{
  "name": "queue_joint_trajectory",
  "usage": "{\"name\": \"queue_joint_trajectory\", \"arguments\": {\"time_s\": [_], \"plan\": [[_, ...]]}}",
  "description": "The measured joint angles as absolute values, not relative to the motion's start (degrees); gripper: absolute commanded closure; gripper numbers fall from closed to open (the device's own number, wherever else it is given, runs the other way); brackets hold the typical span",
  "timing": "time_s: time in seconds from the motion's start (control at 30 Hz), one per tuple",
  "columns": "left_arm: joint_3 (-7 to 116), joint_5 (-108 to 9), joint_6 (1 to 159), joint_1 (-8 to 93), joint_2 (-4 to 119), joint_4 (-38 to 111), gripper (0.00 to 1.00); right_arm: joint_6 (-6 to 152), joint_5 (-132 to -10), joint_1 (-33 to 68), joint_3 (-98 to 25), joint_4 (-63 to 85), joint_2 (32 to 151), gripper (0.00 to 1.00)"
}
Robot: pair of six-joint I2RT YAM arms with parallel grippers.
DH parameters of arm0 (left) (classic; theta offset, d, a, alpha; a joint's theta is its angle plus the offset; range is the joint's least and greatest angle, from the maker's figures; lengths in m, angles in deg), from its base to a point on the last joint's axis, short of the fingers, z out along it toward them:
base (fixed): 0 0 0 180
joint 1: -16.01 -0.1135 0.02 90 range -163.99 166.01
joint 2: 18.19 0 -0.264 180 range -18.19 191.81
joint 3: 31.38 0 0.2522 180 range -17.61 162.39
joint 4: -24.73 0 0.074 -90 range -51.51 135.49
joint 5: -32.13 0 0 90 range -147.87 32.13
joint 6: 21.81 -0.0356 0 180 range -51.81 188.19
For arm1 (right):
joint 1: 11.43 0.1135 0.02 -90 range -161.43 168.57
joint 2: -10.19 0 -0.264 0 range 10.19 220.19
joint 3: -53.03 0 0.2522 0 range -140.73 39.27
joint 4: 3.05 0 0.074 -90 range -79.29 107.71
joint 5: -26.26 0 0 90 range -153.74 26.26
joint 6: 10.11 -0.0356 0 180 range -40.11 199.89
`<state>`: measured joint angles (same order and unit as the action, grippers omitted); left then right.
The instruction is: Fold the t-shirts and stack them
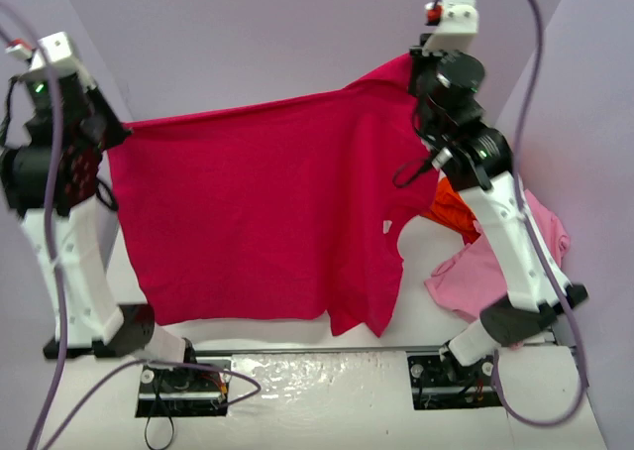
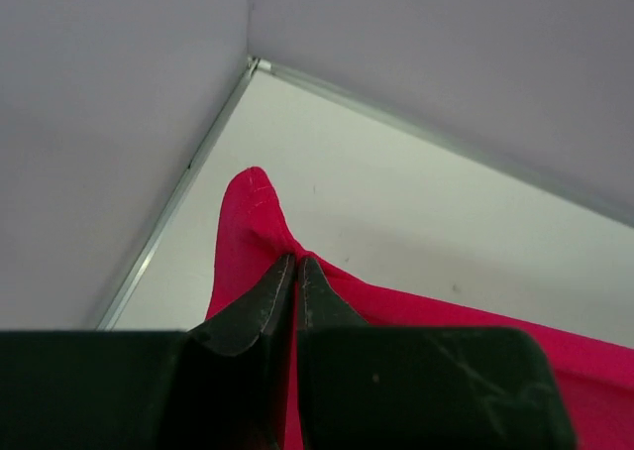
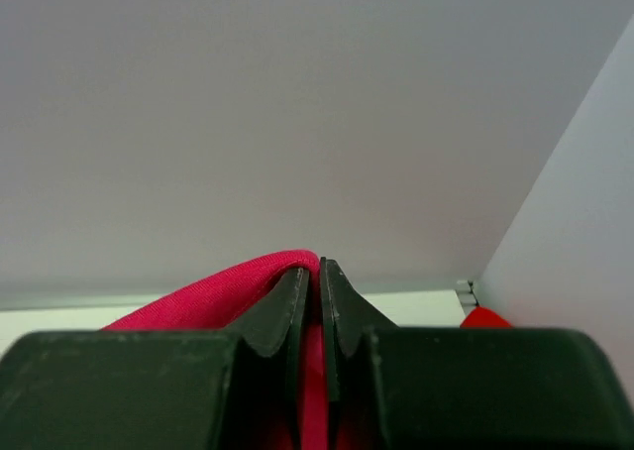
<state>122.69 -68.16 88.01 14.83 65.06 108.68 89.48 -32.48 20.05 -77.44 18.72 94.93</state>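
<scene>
Holding the crimson shirt (image 1: 258, 212) spread between both arms looks like the opening step of the fold. It hangs as a wide sheet across the middle of the overhead view, and I cannot tell whether its lower hem touches the worktop (image 1: 317, 376). At the upper left, the left gripper (image 1: 121, 130) has its jaws clamped on one corner of the cloth; the wrist view shows them pinched tight on a peak of fabric. At the upper right, the right gripper (image 1: 418, 61) has its jaws closed on the opposite corner, held somewhat higher. Next, I judge, the shirt must be lowered flat and even onto the worktop before folding. At the right of the frame, an orange shirt (image 1: 451, 210) and a pink shirt (image 1: 475, 272) lie crumpled behind the right arm. They crowd that side, so the lay-down should favour the left and centre.
</scene>
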Motion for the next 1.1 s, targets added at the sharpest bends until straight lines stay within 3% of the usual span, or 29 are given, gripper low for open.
{"name": "queue_joint_trajectory", "arguments": {"time_s": [0.13, 0.37, 0.83, 1.1], "plan": [[120.6, -67.0, 87.9, 14.5, 73.6, 109.1, 1.00, 86.3, -36.6, 14.6, -76.3, 21.0, 102.5, 1.00], [117.8, -64.9, 87.9, 14.4, 77.7, 109.6, 1.00, 82.8, -41.1, 10.3, -74.4, 23.0, 102.8, 1.00], [112.8, -64.7, 88.0, 14.5, 61.1, 107.4, 1.00, 78.9, -45.1, 10.5, -63.2, 26.6, 80.1, 1.00], [111.9, -64.6, 88.1, 15.4, 49.8, 106.9, 1.00, 76.4, -48.7, 10.8, -63.0, 30.7, 68.2, 1.00]]}}
